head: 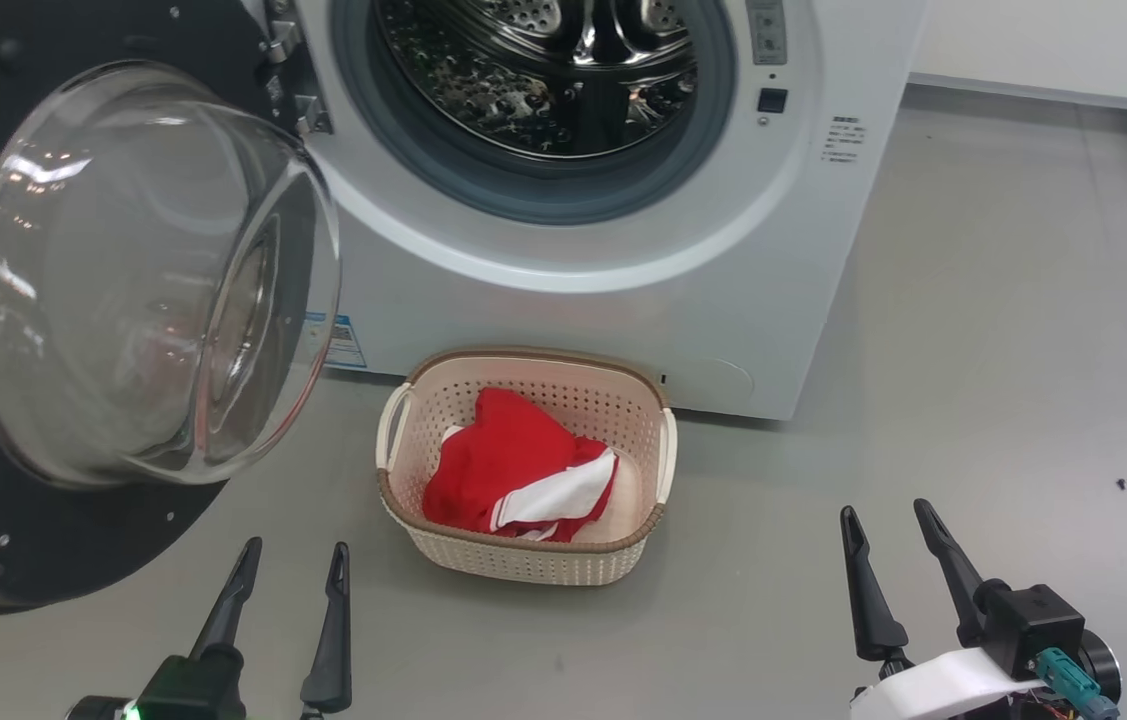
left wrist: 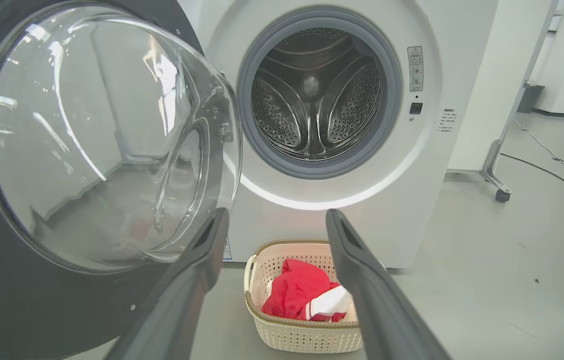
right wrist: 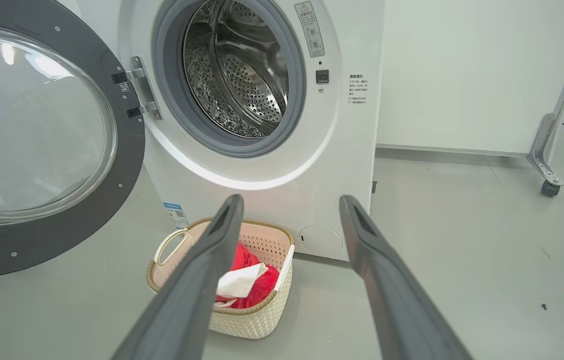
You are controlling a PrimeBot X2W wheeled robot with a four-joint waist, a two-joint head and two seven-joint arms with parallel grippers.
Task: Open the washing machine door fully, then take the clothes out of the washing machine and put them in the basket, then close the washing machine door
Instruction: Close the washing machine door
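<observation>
Here, the clothes (head: 513, 470) are seen lying crumpled inside the basket (head: 523, 565), red fabric with a white stripe folded across the top. The basket is set on the grey floor (head: 973, 350) just in front of the washing machine (head: 623, 310), below its round opening; whether the two touch cannot be told. Behind the grey rubber ring (head: 543, 195) the perforated steel drum (head: 543, 70) is exposed. The washing machine door (head: 143, 280) is swung wide on its hinge to the left of the opening, its glass bowl bulging toward the head camera.

The left gripper (head: 296, 548) is held low, beside the door's black lower rim and left of the basket, its fingers spread wide with nothing gripped between them. The right gripper (head: 885, 510) is held well to the right of the basket, above the floor, its fingers likewise parted wide and nothing held. A wheeled metal stand leg (right wrist: 547, 170) is seen further right in the right wrist view.
</observation>
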